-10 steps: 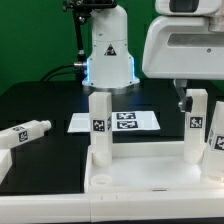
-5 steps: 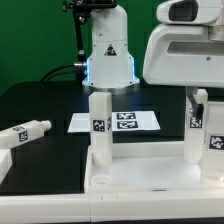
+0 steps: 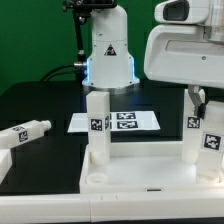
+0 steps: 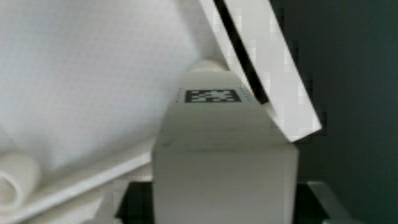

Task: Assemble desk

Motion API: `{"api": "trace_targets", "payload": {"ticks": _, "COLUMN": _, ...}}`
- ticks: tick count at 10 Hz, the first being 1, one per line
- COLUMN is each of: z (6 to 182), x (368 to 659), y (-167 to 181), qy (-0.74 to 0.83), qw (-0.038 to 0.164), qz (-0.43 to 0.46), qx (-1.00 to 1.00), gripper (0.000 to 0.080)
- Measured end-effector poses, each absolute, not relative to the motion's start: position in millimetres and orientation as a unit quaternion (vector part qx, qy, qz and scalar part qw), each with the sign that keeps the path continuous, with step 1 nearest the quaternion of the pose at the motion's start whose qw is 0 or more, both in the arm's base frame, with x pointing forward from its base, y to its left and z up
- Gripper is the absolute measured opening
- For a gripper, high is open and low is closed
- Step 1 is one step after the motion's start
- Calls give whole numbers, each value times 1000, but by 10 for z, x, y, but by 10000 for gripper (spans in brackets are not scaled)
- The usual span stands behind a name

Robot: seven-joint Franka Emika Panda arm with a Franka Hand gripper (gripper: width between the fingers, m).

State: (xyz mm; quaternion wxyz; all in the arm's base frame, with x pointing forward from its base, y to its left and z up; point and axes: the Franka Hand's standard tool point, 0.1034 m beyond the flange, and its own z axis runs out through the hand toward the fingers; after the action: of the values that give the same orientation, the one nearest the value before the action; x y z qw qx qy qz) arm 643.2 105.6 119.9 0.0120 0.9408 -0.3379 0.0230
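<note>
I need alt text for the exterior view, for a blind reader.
A white robot pincer hangs over an upright leg on the white desk top. A second leg stands near the top's other end, and a loose leg lies on the black table.

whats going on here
A robot arm is working on a white desk top that lies flat. One leg stands on it at the exterior view's left and more legs at its right, where the jaws sit around a leg's upper end. They grip it. A loose leg lies on the table.
</note>
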Motion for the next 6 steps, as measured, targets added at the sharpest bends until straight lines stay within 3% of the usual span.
{"api": "trace_targets", "payload": {"ticks": 2, "z": 1196, "x": 6452, "y": 1038, "qy": -469, "qw": 5, "qz": 31, "qx": 883, "gripper": 287}}
{"api": "trace_targets", "payload": {"ticks": 5, "z": 1172, "x": 6441, "y": 974, "qy": -636, "qw": -40, "qz": 29, "qx": 770, "gripper": 290}}
{"api": "trace_targets", "payload": {"ticks": 6, "z": 1176, "x": 6438, "y": 979, "qy": -656, "qw": -39, "qz": 25, "qx": 753, "gripper": 290}}
